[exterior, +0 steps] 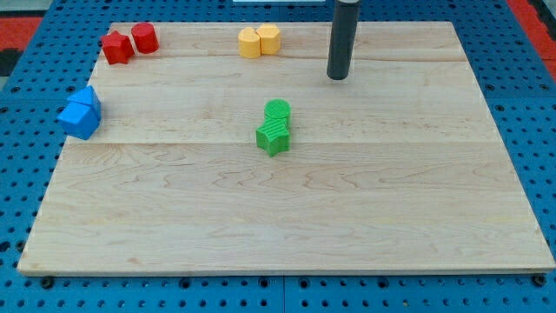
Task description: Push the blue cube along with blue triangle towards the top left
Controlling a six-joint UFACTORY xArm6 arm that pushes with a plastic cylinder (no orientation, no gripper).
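The blue cube (pixel 79 120) sits at the board's left edge, with the blue triangle (pixel 87 97) touching it just above. Both lie on the wooden board (pixel 287 217). My tip (pixel 337 76) is near the view's top, right of centre, far to the right of the blue blocks and apart from every block.
A red star-like block (pixel 115 47) and a red cylinder (pixel 144 38) stand at the top left. Two yellow blocks (pixel 259 41) stand at the top centre. Two green blocks (pixel 275 127) touch each other near the middle, below and left of my tip.
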